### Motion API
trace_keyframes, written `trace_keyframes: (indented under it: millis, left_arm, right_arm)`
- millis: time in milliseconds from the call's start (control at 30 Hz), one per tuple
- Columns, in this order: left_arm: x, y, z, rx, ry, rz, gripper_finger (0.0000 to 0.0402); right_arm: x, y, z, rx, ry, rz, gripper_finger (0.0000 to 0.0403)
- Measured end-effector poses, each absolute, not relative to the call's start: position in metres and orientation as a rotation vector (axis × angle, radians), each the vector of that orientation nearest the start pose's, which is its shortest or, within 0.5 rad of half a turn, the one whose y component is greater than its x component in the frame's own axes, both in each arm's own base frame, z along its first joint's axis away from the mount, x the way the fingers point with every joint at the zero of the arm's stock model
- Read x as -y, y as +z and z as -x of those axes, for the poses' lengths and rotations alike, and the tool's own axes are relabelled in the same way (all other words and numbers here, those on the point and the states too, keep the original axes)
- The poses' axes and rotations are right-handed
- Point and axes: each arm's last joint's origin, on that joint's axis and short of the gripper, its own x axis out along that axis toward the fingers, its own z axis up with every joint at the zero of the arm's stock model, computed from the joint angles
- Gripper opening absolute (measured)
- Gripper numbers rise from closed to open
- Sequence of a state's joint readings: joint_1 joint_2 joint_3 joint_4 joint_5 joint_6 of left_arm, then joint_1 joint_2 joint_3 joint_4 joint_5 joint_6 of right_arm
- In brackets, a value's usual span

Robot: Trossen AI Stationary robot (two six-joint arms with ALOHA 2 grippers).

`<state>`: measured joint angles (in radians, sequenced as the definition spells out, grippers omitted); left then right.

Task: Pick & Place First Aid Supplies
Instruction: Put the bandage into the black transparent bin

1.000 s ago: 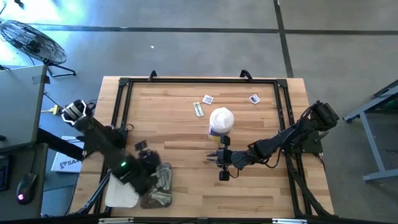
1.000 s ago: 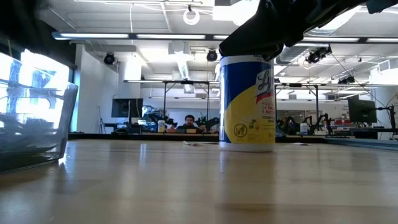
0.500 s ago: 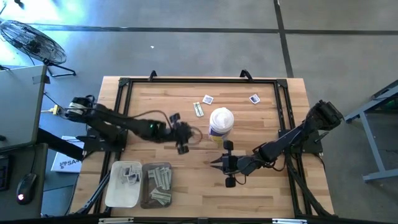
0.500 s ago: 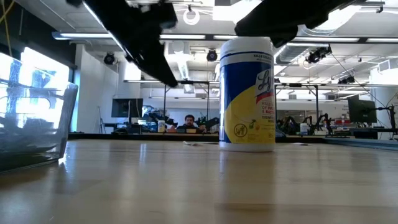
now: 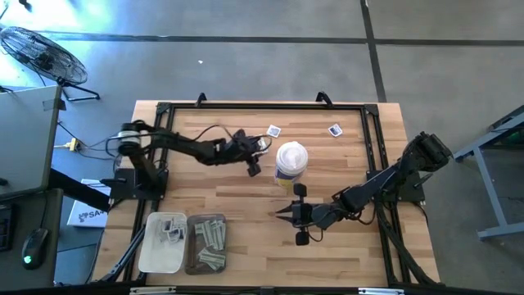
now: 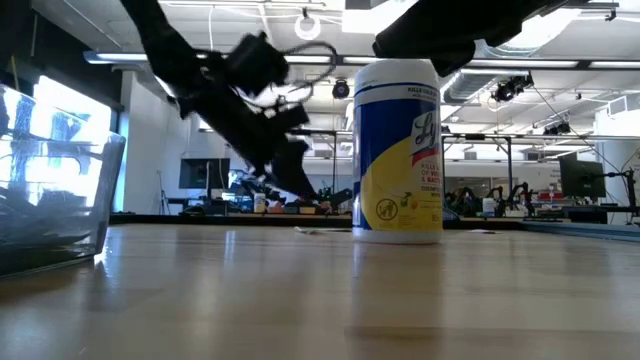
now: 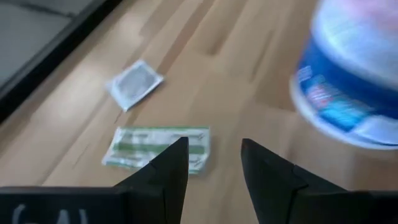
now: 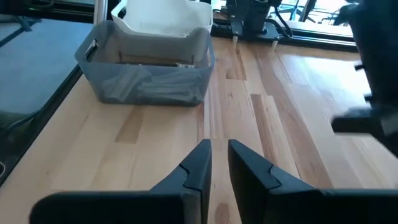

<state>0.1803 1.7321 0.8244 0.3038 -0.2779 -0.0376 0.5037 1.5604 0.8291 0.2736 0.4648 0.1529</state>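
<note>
Reach step: your left gripper, fingers apart and empty, hung over a green-white strip packet, a square packet beside it, near the canister. You needed to descend and pinch. Right gripper waited, nearly shut. Two bins sat on the wooden table, workshop behind.

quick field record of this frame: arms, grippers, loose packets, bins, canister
left gripper: open, empty, over the green-white strip packet, beside the canister
right gripper: fingers close together, empty, waits at mid-table on the near side of the canister
loose packets: square packet near the strip; another square packet toward the right
white bin: holds square packets
grey bin: holds strip packets
</note>
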Motion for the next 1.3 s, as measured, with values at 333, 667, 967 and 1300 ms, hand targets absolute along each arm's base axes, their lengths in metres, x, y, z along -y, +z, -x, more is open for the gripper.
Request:
trace_keyframes:
  millis: [333,667,967,1300]
  left_arm:
    - [-0.098,0.133,-0.355,-0.646,0.498,0.018,0.0145]
    - [-0.096,0.121,-0.356,-0.703,0.411,-0.029,0.0145]
    - [-0.097,0.11,-0.358,-0.726,0.406,-0.046,0.0143]
    - [-0.096,0.109,-0.358,-0.728,0.397,-0.04,0.0043]
  right_arm:
    - [-0.145,0.206,-0.289,-0.414,0.016,0.062,0.0048]
    - [-0.145,0.207,-0.289,-0.414,0.015,0.061,0.0048]
    - [-0.145,0.207,-0.289,-0.411,0.018,0.059,0.0048]
    - [-0.145,0.207,-0.289,-0.412,0.018,0.059,0.0048]
